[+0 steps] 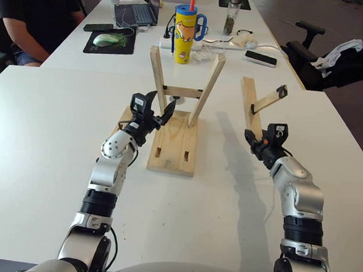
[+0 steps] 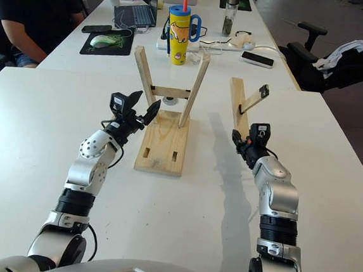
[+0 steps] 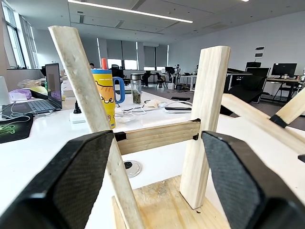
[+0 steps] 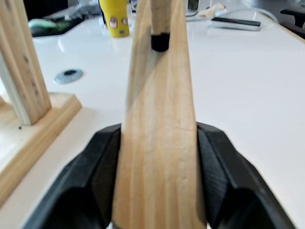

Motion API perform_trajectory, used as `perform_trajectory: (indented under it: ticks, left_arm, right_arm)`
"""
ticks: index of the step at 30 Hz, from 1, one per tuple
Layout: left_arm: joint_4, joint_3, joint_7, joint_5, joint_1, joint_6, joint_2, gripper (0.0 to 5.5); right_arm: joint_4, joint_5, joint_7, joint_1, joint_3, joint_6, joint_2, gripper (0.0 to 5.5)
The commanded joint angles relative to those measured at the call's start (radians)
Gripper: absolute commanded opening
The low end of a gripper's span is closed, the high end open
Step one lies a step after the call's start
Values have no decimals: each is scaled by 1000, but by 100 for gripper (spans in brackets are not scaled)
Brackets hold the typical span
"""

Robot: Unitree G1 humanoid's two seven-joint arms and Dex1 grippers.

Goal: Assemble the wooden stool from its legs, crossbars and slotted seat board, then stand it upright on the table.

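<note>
Lying flat on the white table, the slotted seat board serves as a base, so parts can be pushed down into it before the stool is turned over. Two legs joined by a crossbar stand in its far end, leaning slightly apart toward their tops. The left gripper sits wide open at the near left of this frame, its pads straddling both legs without touching them, probably ready to steady them. Two near slots remain unfilled. Right of the board, well apart from it, the right gripper is clamped tight on the lower end of a loose leg, held at a low slant, pointing away, presumably for carrying to those slots. A short crossbar juts from it toward the far right, its dark tip free. The fingers hide that leg's foot, so whether it touches the table is unclear, as is how deeply the standing legs are seated.
</note>
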Motion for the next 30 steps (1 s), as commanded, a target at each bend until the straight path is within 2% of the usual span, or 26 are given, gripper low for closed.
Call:
perform_trajectory:
  ticks: [1, 7, 16, 22, 26, 30]
  left_arm:
    - [1, 31, -23, -55, -39, 45, 8, 347]
    - [-44, 89, -107, -226, -69, 145, 7, 410]
    - [-106, 201, -264, -627, -168, 539, 97, 535]
    - [-119, 195, -341, -754, -216, 723, 159, 540]
    - [-46, 227, -387, -846, -297, 850, 195, 540]
    - [19, 204, -451, -840, -359, 915, 240, 540]
  right_arm:
    - [-73, 91, 42, -72, -52, -60, -7, 204]
    - [-123, 209, 110, -135, -66, -6, -40, 204]
    - [-188, 461, 277, -205, -79, 166, -124, 204]
    - [-197, 591, 430, -214, -23, 308, -200, 204]
    - [-219, 640, 538, -185, 29, 377, -249, 204]
    - [-229, 686, 629, -172, 53, 426, -288, 204]
